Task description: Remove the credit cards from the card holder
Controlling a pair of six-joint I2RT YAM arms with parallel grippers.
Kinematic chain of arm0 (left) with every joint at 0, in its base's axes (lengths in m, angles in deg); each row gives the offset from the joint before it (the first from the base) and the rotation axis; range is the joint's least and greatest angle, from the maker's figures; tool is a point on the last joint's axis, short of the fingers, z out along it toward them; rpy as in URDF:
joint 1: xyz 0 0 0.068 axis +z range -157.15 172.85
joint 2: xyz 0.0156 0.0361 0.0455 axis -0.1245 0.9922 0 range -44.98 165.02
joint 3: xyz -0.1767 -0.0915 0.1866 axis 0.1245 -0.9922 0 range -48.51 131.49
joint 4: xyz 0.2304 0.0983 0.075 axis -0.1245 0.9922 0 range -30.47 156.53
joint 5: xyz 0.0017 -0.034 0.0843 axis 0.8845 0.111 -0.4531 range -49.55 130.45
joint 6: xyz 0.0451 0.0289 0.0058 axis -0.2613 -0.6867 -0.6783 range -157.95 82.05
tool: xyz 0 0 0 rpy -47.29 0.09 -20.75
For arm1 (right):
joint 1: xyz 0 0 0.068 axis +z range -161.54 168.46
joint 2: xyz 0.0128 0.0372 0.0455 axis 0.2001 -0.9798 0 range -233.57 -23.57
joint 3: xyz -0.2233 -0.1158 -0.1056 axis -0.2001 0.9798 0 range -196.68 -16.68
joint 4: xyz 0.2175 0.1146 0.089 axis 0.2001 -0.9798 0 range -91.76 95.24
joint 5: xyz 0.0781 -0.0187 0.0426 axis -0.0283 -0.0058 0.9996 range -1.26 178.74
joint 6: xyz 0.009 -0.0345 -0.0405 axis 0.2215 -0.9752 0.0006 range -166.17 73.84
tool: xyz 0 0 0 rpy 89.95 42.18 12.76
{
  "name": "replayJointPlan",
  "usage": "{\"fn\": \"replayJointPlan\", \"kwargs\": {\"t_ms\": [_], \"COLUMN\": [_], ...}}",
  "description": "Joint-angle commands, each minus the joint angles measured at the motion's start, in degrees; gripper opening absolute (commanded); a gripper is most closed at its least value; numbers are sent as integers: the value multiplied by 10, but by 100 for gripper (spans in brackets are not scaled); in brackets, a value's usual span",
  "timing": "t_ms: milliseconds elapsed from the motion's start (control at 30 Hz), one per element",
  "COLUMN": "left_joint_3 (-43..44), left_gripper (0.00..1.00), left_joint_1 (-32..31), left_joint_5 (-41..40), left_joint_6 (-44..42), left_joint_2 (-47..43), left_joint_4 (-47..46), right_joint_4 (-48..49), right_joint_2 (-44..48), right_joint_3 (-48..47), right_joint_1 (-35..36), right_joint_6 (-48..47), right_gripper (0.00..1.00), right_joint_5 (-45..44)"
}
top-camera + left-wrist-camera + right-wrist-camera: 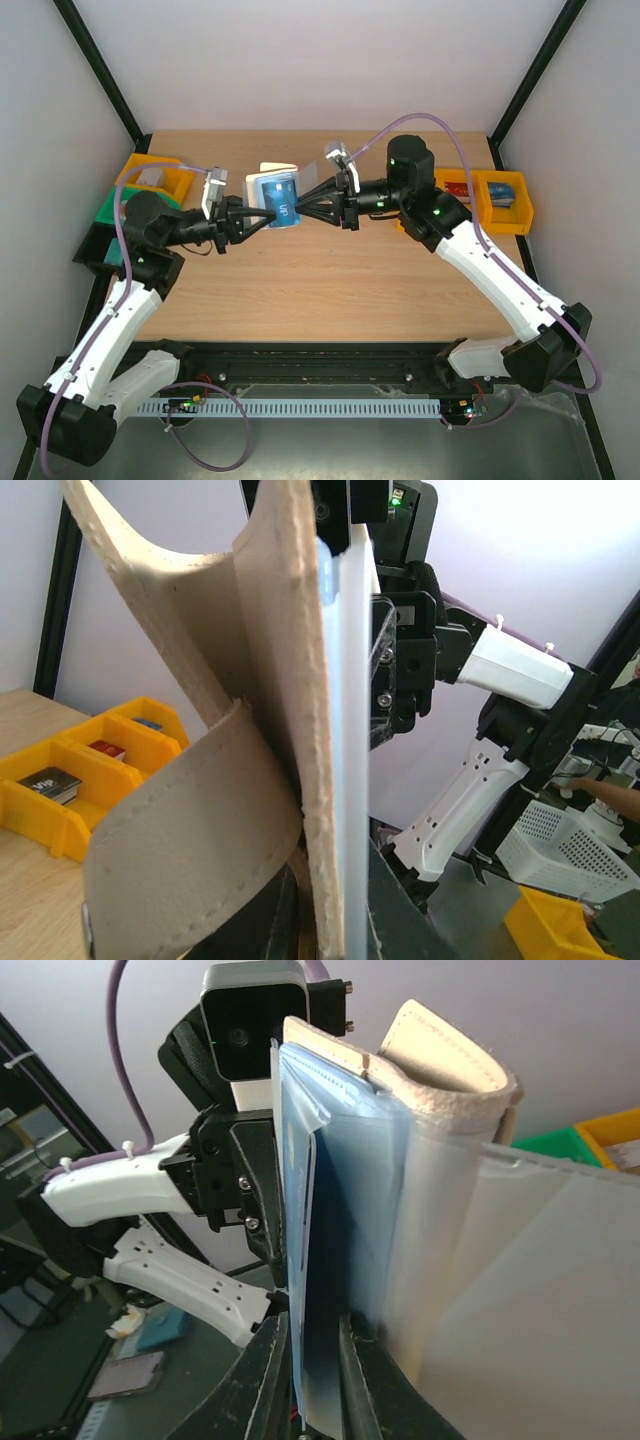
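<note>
Now, while the left gripper (262,212) clamps the card holder (277,168) above the table (330,300), the right gripper (315,1365), seemingly pinching a blue card (323,1280), should pull it straight out, slowly.

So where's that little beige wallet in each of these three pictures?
Top external: the card holder sits mid-picture, held between the left claw and the right claw.
Left wrist: it fills the left and centre, beige outside toward the camera.
Right wrist: centre to right, blue inside showing.
Shared landmark: the right-hand yellow bins, top and left wrist views; the left-hand yellow bin, top and right wrist views.
</note>
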Motion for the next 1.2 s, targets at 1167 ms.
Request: {"fn": "replayJointPlan", "kwargs": {"t_ms": [1167], "left_joint_3": [27], "left_gripper": [23], "left_joint_1": [-34], "left_joint_5": [-27], "left_joint_6": [-118], "left_joint_2": [-16], "left_joint_4": [67], "right_joint_4": [6], "right_joint_2": [29], "right_joint_3": [-10], "right_joint_1": [32], "right_joint_6": [6], "right_gripper": [2], "right_joint_5": [-141]}}
